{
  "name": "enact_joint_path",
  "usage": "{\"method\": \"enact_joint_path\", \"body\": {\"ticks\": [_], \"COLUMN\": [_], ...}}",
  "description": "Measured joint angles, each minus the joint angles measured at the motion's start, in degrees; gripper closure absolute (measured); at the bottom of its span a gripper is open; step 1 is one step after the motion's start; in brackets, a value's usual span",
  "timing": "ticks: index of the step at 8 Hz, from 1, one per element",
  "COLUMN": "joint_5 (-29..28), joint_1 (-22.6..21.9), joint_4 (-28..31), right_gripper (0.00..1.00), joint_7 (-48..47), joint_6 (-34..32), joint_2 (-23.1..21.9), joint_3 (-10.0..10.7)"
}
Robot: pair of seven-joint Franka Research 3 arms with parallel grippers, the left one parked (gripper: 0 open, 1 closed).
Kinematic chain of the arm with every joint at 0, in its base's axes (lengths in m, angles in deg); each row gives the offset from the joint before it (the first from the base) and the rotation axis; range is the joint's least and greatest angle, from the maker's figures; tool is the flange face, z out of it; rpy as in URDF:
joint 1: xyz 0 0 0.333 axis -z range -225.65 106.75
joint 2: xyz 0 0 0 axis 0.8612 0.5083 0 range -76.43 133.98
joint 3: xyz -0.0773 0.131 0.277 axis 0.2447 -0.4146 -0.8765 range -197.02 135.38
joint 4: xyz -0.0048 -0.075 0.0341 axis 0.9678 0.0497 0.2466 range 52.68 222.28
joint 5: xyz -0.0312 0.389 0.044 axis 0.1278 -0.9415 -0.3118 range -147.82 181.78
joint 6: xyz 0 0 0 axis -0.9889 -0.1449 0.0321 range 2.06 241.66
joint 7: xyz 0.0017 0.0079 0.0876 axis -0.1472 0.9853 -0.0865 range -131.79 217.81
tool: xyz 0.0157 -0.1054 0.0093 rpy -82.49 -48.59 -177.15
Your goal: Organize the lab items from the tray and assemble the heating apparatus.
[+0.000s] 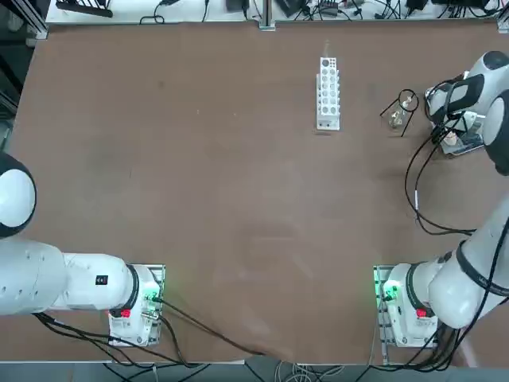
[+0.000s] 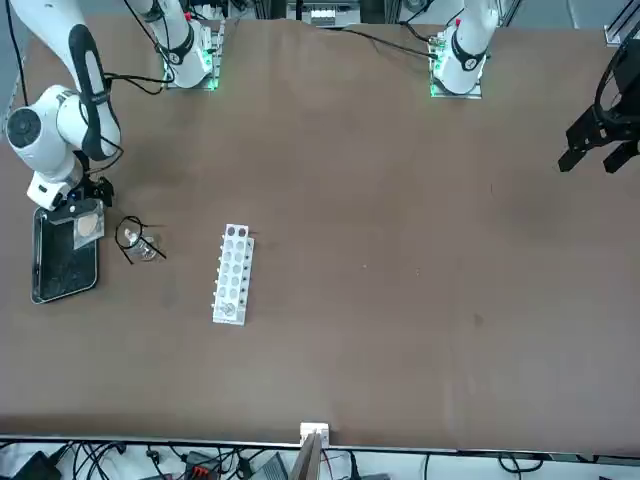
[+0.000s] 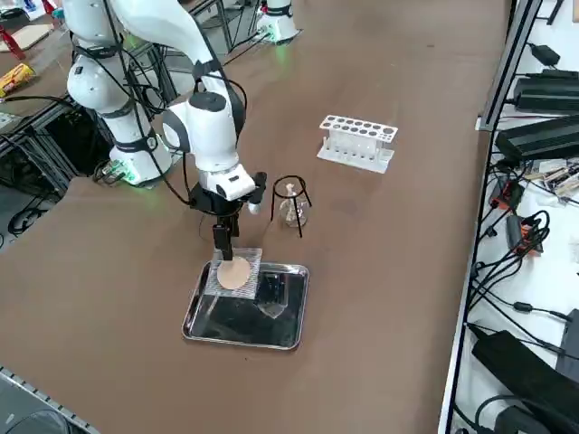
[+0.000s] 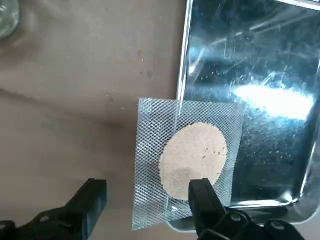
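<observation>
Brown worktop (image 3: 109,271) carries a shiny rectangular metal tray (image 3: 204,330), with the square grey gauze mat with beige centre (image 4: 187,157) overlapping its rim. Above the mat hangs the right tool (image 4: 150,200), fingers spread and empty. Nearby, the small clear glass burner (image 3: 291,210) stands inside the thin black wire tripod (image 3: 290,183).

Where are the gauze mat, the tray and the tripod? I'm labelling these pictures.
gauze mat (image 4: 192,155): right wrist view, on its beige centre disc.
tray (image 3: 242,342): right side view, on its near metal rim.
tripod (image 3: 289,189): right side view, on its wire ring.
</observation>
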Motion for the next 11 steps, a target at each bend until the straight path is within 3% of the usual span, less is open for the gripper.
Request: {"method": "enact_joint_path", "body": {"ticks": [8,10,11], "joint_5": [0.0,0.0,0.0], "joint_1": [-0.6,-0.7,-0.8], "joint_4": [0.0,-0.2,-0.3], "right_gripper": [0.04,0.17,0.29], "joint_7": [-1.9,-2.1,-2.4], "joint_6": [7.1,7.3,7.3], "joint_2": [8.1,8.4,8.4], "joint_3": [0.0,0.0,0.1]}}
